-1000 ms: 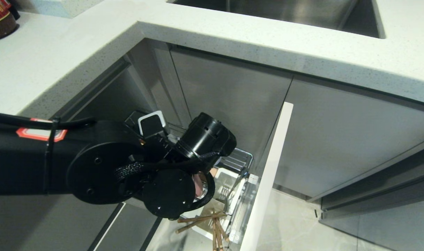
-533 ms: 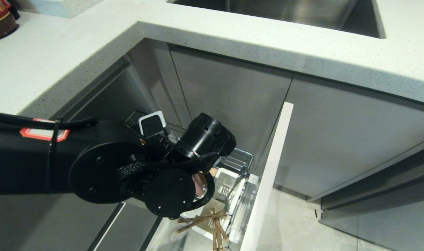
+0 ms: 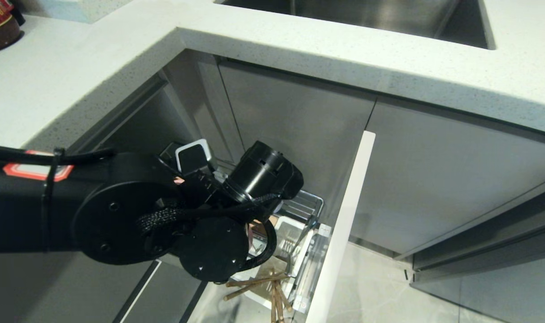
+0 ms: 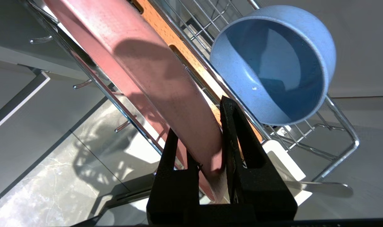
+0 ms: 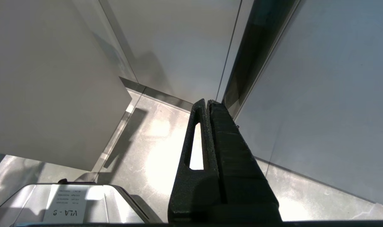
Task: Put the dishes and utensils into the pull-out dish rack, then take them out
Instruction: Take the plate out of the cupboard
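The pink plate [image 4: 153, 72] stands on edge in the pull-out dish rack [image 4: 342, 126], beside its slotted wooden strip [image 4: 166, 34]. My left gripper [image 4: 199, 116] is shut on the plate's rim, one finger on each face. The pale-blue bowl [image 4: 273, 63] lies tilted in the wire basket just beyond. A silver utensil handle [image 4: 323, 188] sticks out over the white cutlery cup [image 4: 286, 160]. Wooden chopsticks [image 3: 259, 282] lie fanned at the rack's near end. In the head view my left arm [image 3: 209, 211] hides the gripper and the dishes. My right gripper [image 5: 207, 102] hangs shut and empty above the floor.
The rack's pale door front [image 3: 344, 229] stands out from the grey cabinet fronts [image 3: 433, 179] under the white countertop [image 3: 299, 40]. A steel sink [image 3: 366, 18] is set in the counter, and a dark jar [image 3: 1, 27] stands at its far left. Pale floor [image 3: 375, 287] lies right of the door front.
In the head view my left arm has edged slightly to the left over the rack. The rack, the door front and the chopsticks stand as before.
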Available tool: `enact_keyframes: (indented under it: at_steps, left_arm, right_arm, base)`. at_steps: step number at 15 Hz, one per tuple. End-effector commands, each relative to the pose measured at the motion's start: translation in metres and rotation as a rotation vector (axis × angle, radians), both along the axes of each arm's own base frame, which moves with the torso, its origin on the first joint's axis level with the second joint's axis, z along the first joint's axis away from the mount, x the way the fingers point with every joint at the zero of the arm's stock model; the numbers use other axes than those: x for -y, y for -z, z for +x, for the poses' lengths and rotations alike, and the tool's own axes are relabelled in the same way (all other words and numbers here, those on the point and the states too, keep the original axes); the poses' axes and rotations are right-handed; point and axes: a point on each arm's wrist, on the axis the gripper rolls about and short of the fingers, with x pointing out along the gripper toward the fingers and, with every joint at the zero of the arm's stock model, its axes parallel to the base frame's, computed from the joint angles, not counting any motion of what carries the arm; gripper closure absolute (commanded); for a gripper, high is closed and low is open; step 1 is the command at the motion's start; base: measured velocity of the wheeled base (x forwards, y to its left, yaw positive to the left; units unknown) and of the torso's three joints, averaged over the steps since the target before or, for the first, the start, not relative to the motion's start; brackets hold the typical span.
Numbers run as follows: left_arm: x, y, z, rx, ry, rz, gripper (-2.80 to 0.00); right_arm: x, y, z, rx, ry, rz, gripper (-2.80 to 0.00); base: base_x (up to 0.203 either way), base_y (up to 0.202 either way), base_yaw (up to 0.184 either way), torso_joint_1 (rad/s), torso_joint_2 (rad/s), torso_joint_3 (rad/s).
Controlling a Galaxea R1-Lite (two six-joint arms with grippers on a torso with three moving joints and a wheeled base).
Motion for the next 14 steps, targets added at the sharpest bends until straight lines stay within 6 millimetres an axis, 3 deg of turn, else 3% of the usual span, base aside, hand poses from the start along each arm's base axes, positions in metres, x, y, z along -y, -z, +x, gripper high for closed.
enact_keyframes:
  at_steps: [1,4,9,14]
  left_arm:
    - [-0.002,-0.008,-0.006,0.019,0.005,-0.023,0.00]
    - [-0.007,-0.028,-0.022,0.056,0.046,-0.074,0.00]
    - [-0.032,-0.078,-0.050,0.142,0.122,-0.150,0.00]
    - [-0.073,-0.133,-0.103,0.204,0.378,-0.317,0.00]
  right_arm:
    - [0.000,0.000,0.000,0.000,0.001,-0.001,0.00]
    - [0.000,0.000,0.000,0.000,0.000,-0.001,0.00]
    - [0.000,0.000,0.000,0.000,0.000,-0.001,0.00]
    - [0.000,0.000,0.000,0.000,0.002,-0.001,0.00]
  base:
    - [0.000,0.000,0.000,0.000,0.00,0.000]
    - [0.000,0.000,0.000,0.000,0.00,0.000]
    - [0.000,0.000,0.000,0.000,0.00,0.000]
    - [0.000,0.000,0.000,0.000,0.00,0.000]
